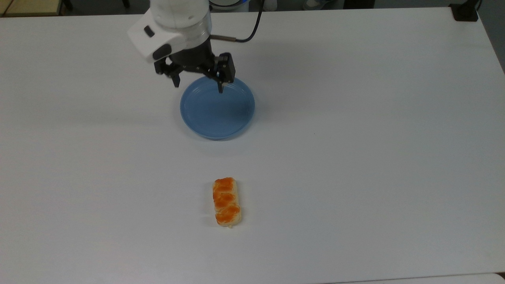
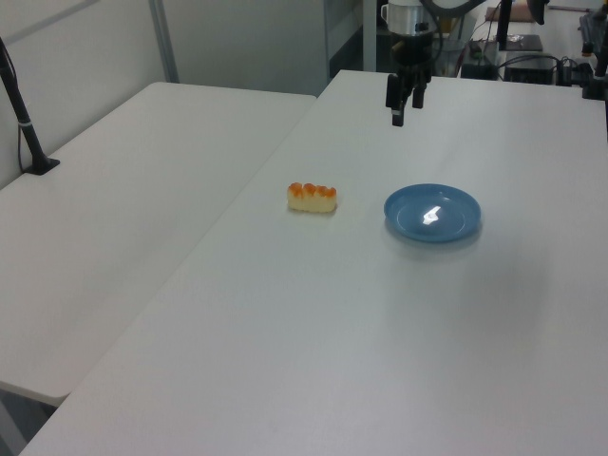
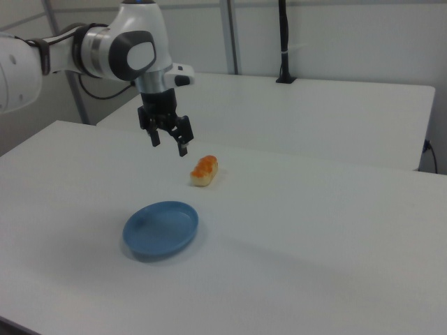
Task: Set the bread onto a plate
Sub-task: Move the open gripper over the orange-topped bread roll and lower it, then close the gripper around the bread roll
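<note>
Black two-finger gripper (image 1: 198, 86) on my white arm hangs in the air with its fingers spread apart and nothing between them. Working from the top view's bottom upward, I see the small oblong pale-yellow bread loaf with its glossy orange-brown braided top (image 1: 226, 202) lying flat on the white table (image 1: 355, 157), well apart from everything else. Farther up sits the round, shallow light-blue plate (image 1: 217, 107), bare inside. My gripper hovers over the plate's far rim, one fingertip (image 1: 220, 89) above the plate's inside. In the right view the gripper (image 3: 169, 144) hangs high above the table.
</note>
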